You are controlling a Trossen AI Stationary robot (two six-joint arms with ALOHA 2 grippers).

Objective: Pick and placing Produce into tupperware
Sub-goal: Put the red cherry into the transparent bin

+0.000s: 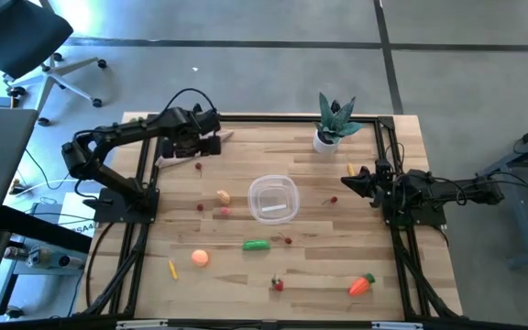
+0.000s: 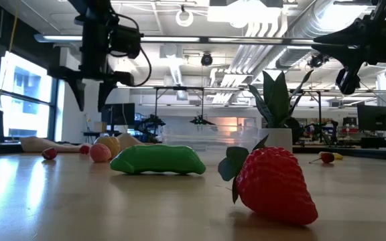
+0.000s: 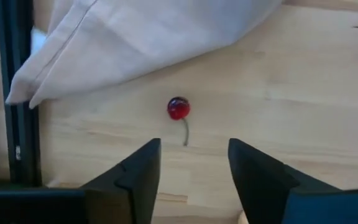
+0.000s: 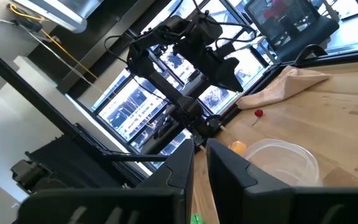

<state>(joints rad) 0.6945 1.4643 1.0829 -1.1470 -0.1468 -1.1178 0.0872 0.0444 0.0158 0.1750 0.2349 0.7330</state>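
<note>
Left end effector [image 1: 211, 145], high view: poised over the far-left part of the desk [image 1: 337, 266], nothing in it. Small red cherry [image 1: 198, 166] lies just beside it, near the beige cloth [image 1: 177, 158]. Tupperware [image 1: 273, 198] sits mid-desk, looks empty; strawberry [image 1: 278, 284], carrot [image 1: 362, 285], green pepper [image 1: 257, 245] and orange ball [image 1: 200, 258] all loose on the wood. Right end effector [image 1: 354, 181] waits at the right edge, empty.

Low view: left end effector [image 2: 90, 95] hangs clear above the desk, fingers apart. Tupperware barely readable behind the pepper [image 2: 158, 161].

Left wrist view: fingers [image 3: 138, 177] stand partly open, cherry [image 3: 178, 108] on the wood ahead of the gap, untouched. Judged step: lining up the first pick. Next calls for coming down and forward with the fingers either side of the cherry; small and round, may roll.

Right wrist view: right fingers [image 4: 182, 171] nearly together, only a narrow gap, holding nothing. Tupperware [image 4: 278, 163] shows beyond them
</note>
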